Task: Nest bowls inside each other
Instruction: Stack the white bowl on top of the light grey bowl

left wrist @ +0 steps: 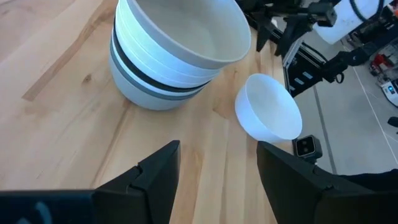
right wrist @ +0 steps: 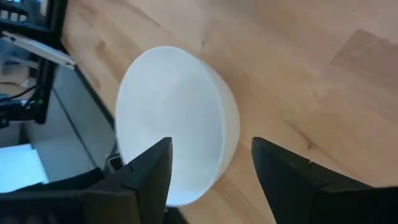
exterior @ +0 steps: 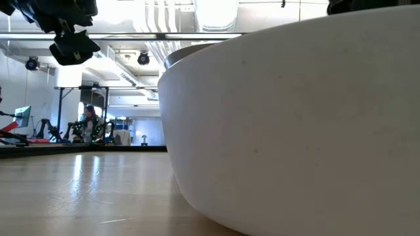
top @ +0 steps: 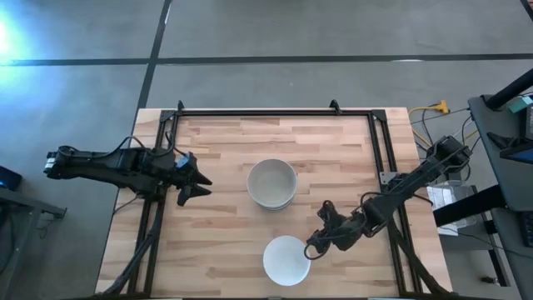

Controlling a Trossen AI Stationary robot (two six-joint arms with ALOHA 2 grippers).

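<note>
- The left gripper (top: 200,184) hovers over the left part of the light wooden table (top: 216,250), fingers apart and holding nothing, pointing toward the stack.
- The stack of nested round smooth bowls (top: 272,184) stands near the table centre. The left wrist view shows white rims with a grey band and a black band between them (left wrist: 163,74); the exact count of bowls in it cannot be read.
- One single white round bowl (top: 286,260) stands apart from the stack, near the front edge of the table, upright and not yet nested.
- The right gripper (top: 314,247) hovers just above that bowl's right rim, fingers apart and not yet straddling the rim (right wrist: 214,134), not clamped on it.
- Judgement: the task is nearly complete. The remaining work is to grasp the single bowl, carry it to the stack and lower it into the top bowl.
</note>
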